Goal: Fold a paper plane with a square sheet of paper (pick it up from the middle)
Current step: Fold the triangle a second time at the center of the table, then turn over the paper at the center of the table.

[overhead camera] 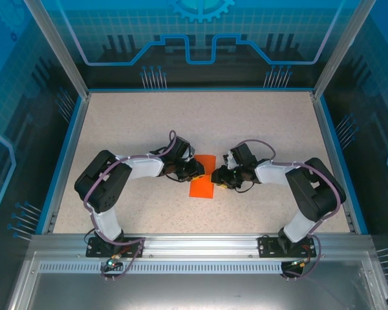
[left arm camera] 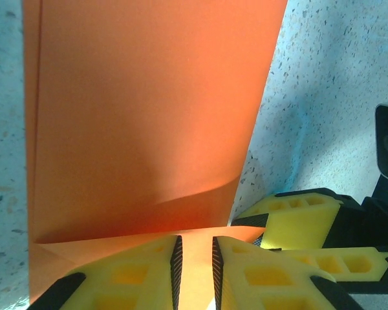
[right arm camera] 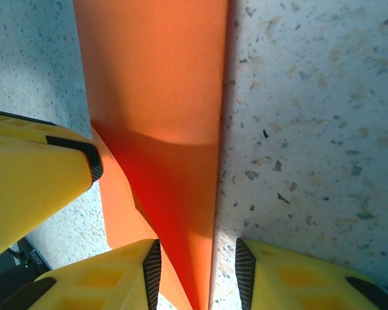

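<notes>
Noting one thin, bright orange square sheet of paper (overhead camera: 202,187), already creased into a narrower layered strip, lying on the speckled beige tabletop (overhead camera: 265,129) midway between the two arms. I am judging it very light, limp, easily crumpled and prone to sliding on the smooth surface, so the best hold is looking like a gentle pinch on a raised folded edge near its middle. The left gripper (left arm camera: 194,242) is straddling the sheet's edge with jaws parted by a narrow slot, clamping nothing visible, while the right gripper (right arm camera: 197,248) is standing wider open astride the raised fold, holding nothing; counting one sheet, two grippers.
</notes>
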Controlling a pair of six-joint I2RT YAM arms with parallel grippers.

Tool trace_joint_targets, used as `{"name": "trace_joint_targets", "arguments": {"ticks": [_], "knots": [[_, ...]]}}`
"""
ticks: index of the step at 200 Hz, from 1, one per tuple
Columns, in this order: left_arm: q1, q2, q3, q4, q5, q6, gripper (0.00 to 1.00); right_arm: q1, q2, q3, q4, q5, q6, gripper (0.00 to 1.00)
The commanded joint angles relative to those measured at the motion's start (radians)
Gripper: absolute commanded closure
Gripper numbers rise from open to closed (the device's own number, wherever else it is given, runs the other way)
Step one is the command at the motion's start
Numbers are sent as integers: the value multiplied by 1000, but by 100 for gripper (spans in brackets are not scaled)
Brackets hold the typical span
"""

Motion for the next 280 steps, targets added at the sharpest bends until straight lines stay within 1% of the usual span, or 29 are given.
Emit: {"name": "trace_joint_targets", "arguments": {"ticks": [1, 91, 135, 230, 280], "knots": [[1, -1, 17, -20, -13, 22, 78, -1, 32, 26, 33, -34, 6, 63], [1, 41, 21, -11, -15, 20, 78, 6, 51, 30, 60, -42, 27, 67], [1, 52, 26, -11, -16, 18, 78, 6, 56, 29, 71, -50, 32, 66], [1, 49, 23, -9, -23, 10, 78, 7, 39, 22, 80, -65, 28, 66], [1, 38, 21, -6, -29, 6, 78, 9, 68, 4, 121, -82, 20, 68]]}}
